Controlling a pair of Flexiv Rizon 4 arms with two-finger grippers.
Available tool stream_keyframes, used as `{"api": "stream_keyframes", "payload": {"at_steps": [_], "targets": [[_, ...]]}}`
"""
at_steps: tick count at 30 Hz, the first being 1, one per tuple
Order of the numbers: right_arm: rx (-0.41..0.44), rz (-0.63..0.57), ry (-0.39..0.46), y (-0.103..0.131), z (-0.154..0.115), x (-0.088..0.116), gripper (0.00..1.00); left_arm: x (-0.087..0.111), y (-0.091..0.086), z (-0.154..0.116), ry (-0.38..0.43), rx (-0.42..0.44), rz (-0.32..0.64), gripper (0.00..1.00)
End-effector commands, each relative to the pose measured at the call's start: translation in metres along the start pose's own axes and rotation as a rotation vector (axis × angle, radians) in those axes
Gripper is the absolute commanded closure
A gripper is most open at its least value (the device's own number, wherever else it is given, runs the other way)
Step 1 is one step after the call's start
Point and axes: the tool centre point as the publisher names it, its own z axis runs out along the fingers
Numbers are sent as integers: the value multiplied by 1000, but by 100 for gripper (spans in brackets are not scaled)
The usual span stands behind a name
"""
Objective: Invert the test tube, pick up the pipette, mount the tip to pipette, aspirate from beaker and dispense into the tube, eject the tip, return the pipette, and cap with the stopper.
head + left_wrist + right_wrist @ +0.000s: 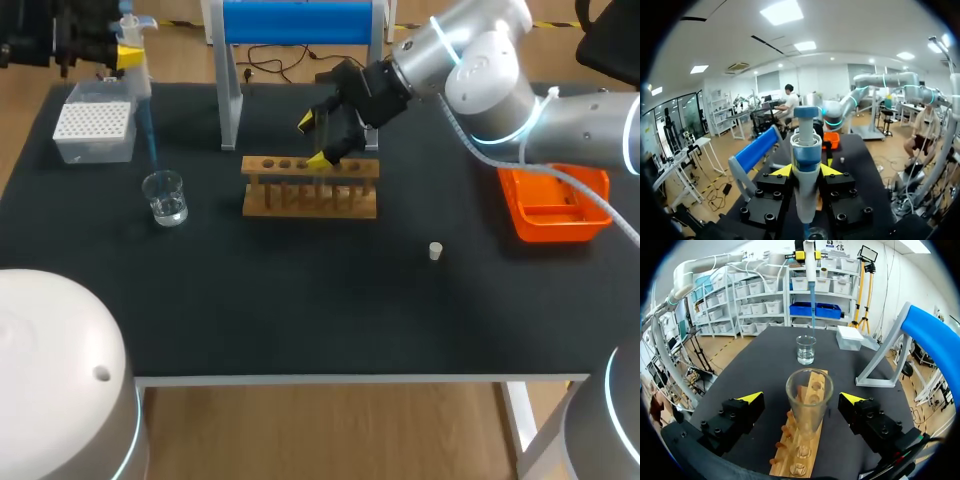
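Left fingers [782,171] clamping white pipette [806,165], right fingers [751,398] flanking clear cylindrical tube [809,400]

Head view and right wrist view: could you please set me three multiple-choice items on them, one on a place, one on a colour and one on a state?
1. Where is the stopper?
A on the table, between the rack and the tray
B inside the tray
C on top of the rack

2. What colour is the tray?
A blue
B white
C orange

3. How is the right tool?
A shut on the stopper
B open, with the test tube between its fingers
C shut on the test tube

Key: 1 A, it lies alone on the dark surface. 2 C, its walls are orange. 3 B, both yellow tips stand clear of the glass.
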Motion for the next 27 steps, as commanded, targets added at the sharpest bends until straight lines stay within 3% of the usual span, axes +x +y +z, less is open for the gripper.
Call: {"api": "stream_keyframes", "payload": {"at_steps": [1,25,27], "targets": [[4,1,1,1,-1,1,0,6,-8,-1,-14,-14,-4,100],[4,1,1,1,-1,1,0,6,-8,-1,-14,-14,-4,100],[4,1,1,1,-1,1,0,6,-21,1,-17,3,7,100]]}}
